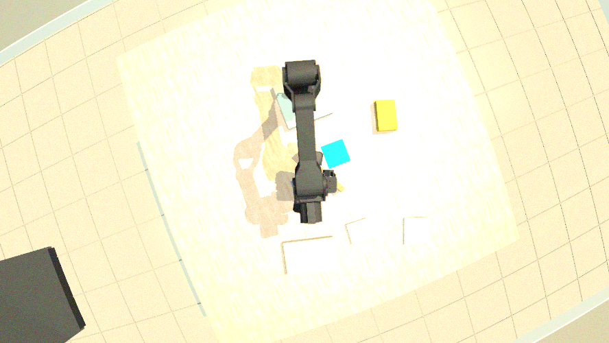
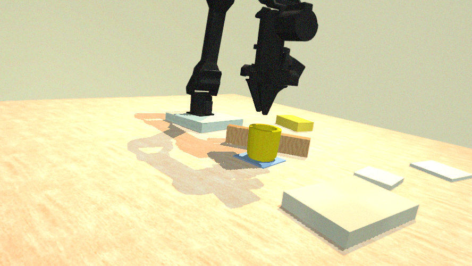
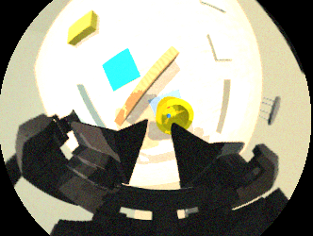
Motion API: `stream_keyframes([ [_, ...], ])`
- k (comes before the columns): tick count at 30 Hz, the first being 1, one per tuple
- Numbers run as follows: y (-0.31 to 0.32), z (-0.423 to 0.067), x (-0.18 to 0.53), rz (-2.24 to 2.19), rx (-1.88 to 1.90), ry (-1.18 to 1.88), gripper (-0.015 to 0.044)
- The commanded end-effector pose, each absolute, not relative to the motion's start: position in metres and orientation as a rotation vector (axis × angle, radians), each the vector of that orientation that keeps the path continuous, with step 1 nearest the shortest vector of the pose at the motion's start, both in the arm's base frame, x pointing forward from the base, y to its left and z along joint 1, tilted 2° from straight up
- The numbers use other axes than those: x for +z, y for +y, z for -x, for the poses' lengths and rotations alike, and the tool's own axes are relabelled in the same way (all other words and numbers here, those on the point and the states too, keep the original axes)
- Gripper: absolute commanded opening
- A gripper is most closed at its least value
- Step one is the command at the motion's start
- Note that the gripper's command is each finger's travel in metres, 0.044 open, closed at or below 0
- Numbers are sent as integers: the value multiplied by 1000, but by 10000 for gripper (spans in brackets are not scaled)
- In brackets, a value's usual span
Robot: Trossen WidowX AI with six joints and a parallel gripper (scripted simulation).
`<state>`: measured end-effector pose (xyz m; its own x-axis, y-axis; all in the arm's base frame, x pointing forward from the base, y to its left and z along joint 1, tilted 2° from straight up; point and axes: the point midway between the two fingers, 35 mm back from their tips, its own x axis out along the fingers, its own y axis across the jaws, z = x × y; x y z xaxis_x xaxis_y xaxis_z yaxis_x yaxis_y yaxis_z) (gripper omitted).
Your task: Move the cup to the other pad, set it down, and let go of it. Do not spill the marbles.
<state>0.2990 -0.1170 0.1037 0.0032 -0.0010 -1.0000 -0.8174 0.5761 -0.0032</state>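
Observation:
The yellow cup [image 2: 263, 142] [image 3: 174, 113] stands upright on a thin blue pad [image 2: 277, 160]. In the wrist view I look down into it and see a small coloured marble inside. The other pad [image 1: 335, 153] [image 3: 122, 68] is bright cyan and lies flat beyond the wooden bar. My gripper [image 2: 264, 110] [image 3: 159, 123] points down and hangs a short way above the cup's rim, slightly behind it. Its fingers stand partly apart with nothing between them. In the top view my arm hides the cup.
A wooden bar [image 2: 294, 145] [image 3: 151, 83] lies just behind the cup, between the two pads. A yellow block [image 1: 385, 114] [image 2: 294, 122] lies farther back. A large white slab [image 1: 307, 255] [image 2: 346, 211] and two small ones [image 2: 379, 176] [image 2: 440, 169] lie at the near side. A dark box [image 1: 33, 298] stands off the table.

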Motion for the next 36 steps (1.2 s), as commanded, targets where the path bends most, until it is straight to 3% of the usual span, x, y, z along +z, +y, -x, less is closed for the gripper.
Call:
stream_keyframes([
  [1, -117, -299, 99, 747, 759, 1438, 167],
  [36, -115, -298, 42, 747, 759, 1438, 167],
])
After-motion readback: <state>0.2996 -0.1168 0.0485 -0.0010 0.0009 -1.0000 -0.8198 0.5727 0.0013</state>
